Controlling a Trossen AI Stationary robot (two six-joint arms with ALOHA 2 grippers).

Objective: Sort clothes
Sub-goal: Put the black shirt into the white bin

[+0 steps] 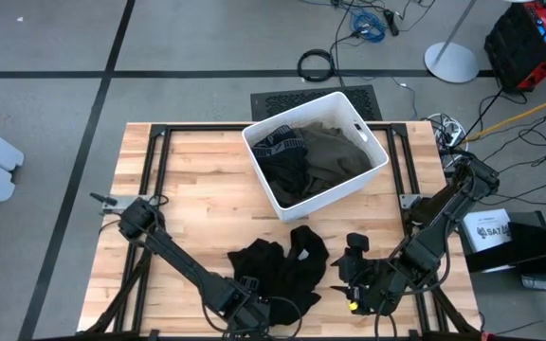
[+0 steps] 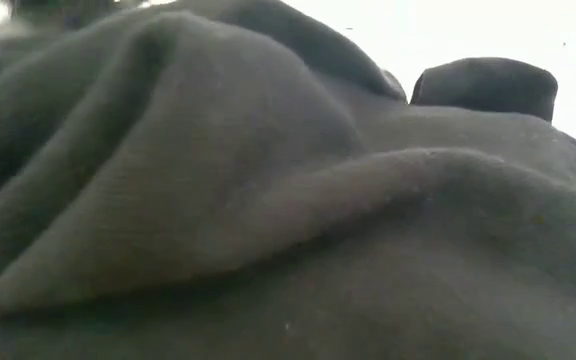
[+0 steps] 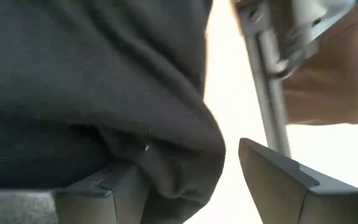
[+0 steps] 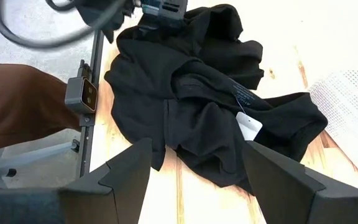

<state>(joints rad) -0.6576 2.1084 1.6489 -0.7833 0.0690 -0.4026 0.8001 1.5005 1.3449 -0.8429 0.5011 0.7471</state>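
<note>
Black garment (image 1: 278,265), crumpled, with a white tag (image 4: 248,126), lying on the tabletop (image 1: 197,189) directly ahead of the right gripper (image 1: 354,268) and against the left gripper (image 1: 259,305), whose spread fingers (image 3: 278,180) have cloth draped over one of them. Right gripper: released, jaws wide, nothing between them, just beside the garment. Dark olive-green garment (image 1: 335,152) and black patterned cloth (image 1: 281,150): piled in the white bin (image 1: 368,175), well beyond both grippers.
</note>
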